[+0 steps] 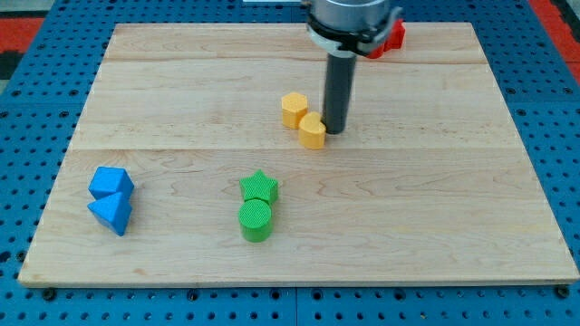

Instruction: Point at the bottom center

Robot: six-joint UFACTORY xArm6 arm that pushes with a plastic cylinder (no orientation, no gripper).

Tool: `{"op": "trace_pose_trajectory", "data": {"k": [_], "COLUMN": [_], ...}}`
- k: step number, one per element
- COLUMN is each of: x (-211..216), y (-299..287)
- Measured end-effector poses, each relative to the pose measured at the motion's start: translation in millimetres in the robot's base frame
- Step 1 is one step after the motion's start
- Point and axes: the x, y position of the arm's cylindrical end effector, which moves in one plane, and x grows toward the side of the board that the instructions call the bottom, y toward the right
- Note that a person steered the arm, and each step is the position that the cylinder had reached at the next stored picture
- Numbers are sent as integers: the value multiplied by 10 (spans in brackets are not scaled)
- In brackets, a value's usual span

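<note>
My tip (333,130) stands on the wooden board (435,208) just above the middle, touching or almost touching the right side of a yellow heart-shaped block (313,131). A yellow hexagon block (294,109) sits just up-left of that one. A green star block (259,187) and a green cylinder (256,220) sit together below the middle, toward the view's bottom. A blue cube-like block (111,183) and a blue triangle block (111,213) sit at the view's lower left. A red block (392,37) is at the top edge, partly hidden by the arm.
The arm's grey body (352,18) hangs over the board's top edge. The board lies on a blue pegboard surface (36,118) that surrounds it.
</note>
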Motion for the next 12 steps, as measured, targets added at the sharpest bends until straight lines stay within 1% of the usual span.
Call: {"op": "trace_pose_trajectory", "data": {"k": [1, 2, 4, 7, 9, 10, 12], "x": [-203, -203, -203, -203, -203, -51, 30], "y": [253, 674, 885, 1375, 1425, 1465, 1479]}}
